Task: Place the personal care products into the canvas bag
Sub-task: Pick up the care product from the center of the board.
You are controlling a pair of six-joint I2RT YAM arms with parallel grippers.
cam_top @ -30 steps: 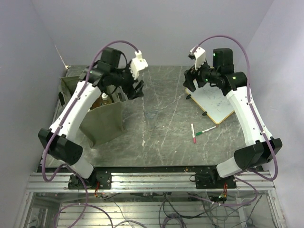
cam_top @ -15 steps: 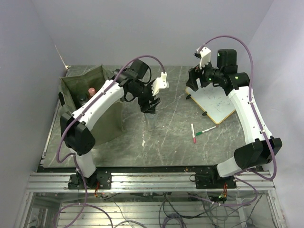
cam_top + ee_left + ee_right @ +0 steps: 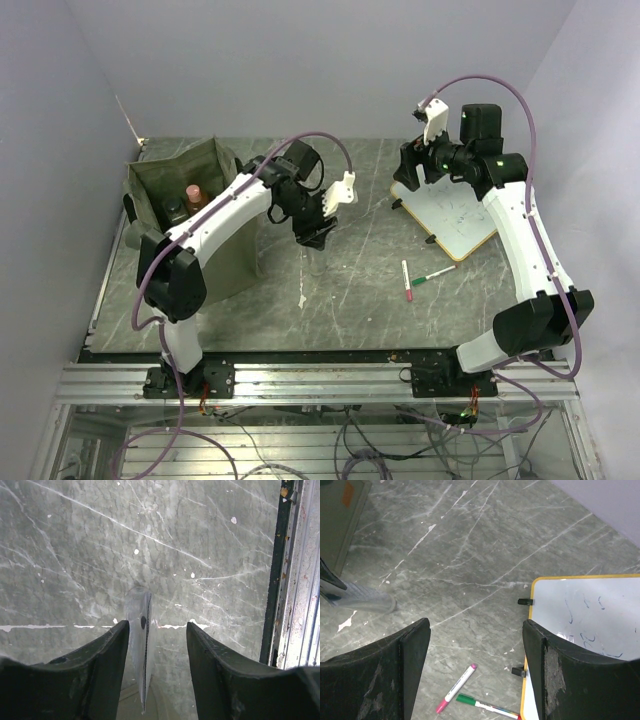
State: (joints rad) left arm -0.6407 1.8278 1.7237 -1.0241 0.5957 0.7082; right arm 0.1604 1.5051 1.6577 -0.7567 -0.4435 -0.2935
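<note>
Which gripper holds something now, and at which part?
Neither, it seems. The fingers of the left gripper straddle the clear bottle, but a gap shows beside one. The right gripper is empty.

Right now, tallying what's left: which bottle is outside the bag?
The clear bottle between the left gripper's jaws; the brownish bottle sits inside the canvas bag.

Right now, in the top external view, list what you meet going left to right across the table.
canvas bag → left gripper → red-tipped marker → green marker. The whiteboard is left out: it spans the same stretch as both markers.
</note>
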